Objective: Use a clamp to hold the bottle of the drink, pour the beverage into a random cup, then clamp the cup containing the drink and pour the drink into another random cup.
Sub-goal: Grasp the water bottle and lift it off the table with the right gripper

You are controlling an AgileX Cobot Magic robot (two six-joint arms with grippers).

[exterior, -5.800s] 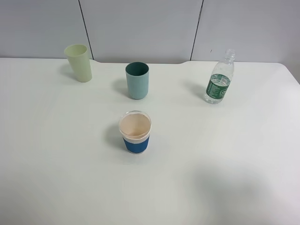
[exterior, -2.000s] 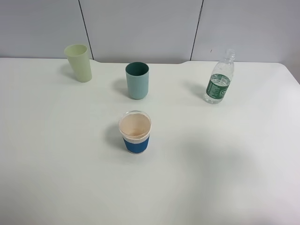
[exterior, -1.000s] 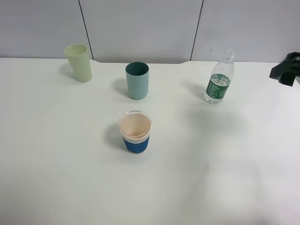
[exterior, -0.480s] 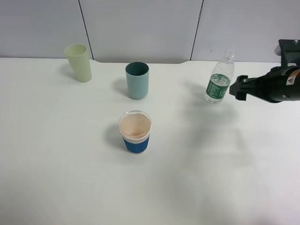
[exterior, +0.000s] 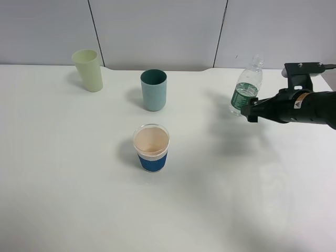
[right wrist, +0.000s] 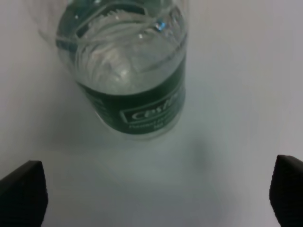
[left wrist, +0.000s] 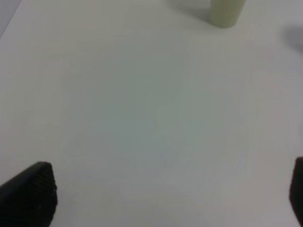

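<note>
Right gripper (exterior: 249,111) reaches in from the right edge of the high view on a black arm held level above the white table (exterior: 79,199). Its tip is just short of the lower part of the bottle (exterior: 245,90), which stands upright in the upper right of that frame. The right wrist camera shows both dark fingers (right wrist: 21,196) spread wide, with the bottle ahead of them and bare table in between. The jaws are well apart and hold nothing. From the high camera the tip overlaps the bottle's outline, so it appears to be just short of contact rather than touching. The beverage (right wrist: 118,56) shows clear and colourless inside the bottle, above and behind the green label.

The teal tumbler (exterior: 154,90) stands upright at upper centre of the high view, well apart from the bottle. The blue-banded cup (exterior: 151,148) is just below it, near the middle of the frame, showing its peach inside. The pale yellow-green tumbler (exterior: 88,70) stands in the upper left, close to the grey wall (exterior: 157,31).

The left gripper (left wrist: 163,194) appears only in its own wrist camera. Its two dark fingertips are spread to their widest over bare table, gripping nothing, with the pale yellow-green tumbler some way ahead.
</note>
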